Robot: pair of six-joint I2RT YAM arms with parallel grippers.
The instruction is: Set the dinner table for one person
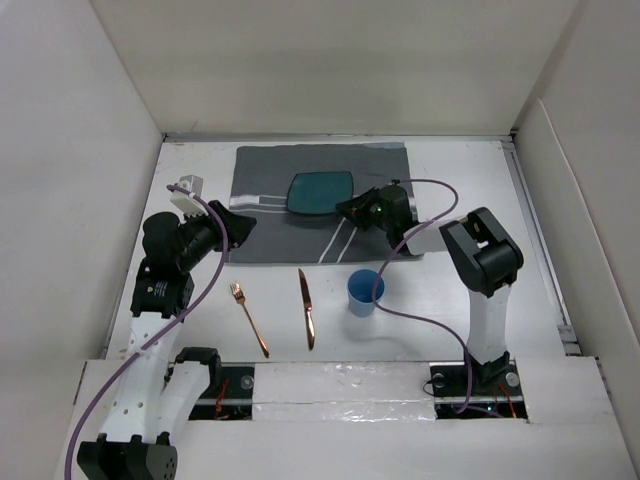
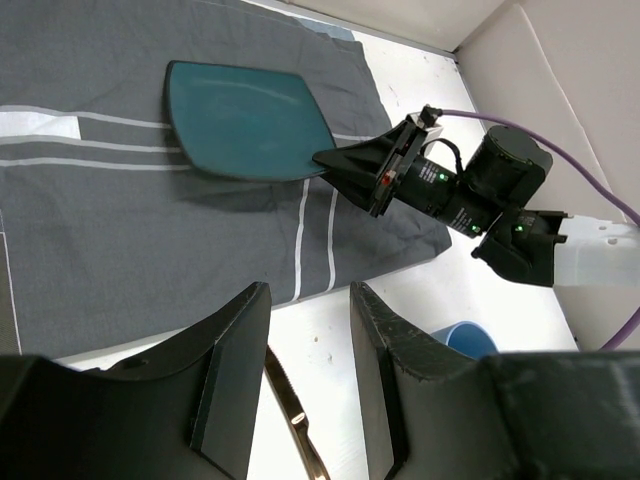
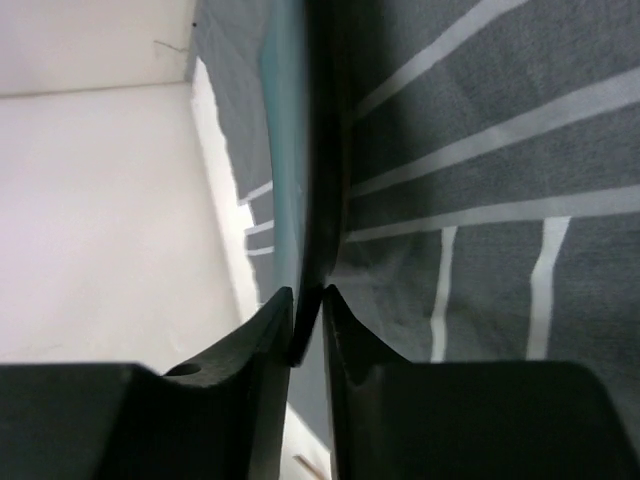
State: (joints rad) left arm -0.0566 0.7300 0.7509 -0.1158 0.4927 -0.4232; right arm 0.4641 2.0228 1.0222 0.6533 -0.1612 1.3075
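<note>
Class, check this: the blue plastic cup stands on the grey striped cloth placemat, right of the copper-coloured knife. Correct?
No. The blue plastic cup stands on the white table, just off the grey striped cloth placemat, not on it; it is right of the copper-coloured knife. The top external view shows this.

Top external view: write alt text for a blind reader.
The right claw grips the edge of a teal plate over a grey striped placemat on the table. A fork, a knife and a blue cup lie nearer the arms; the left claw is open by the placemat.
</note>
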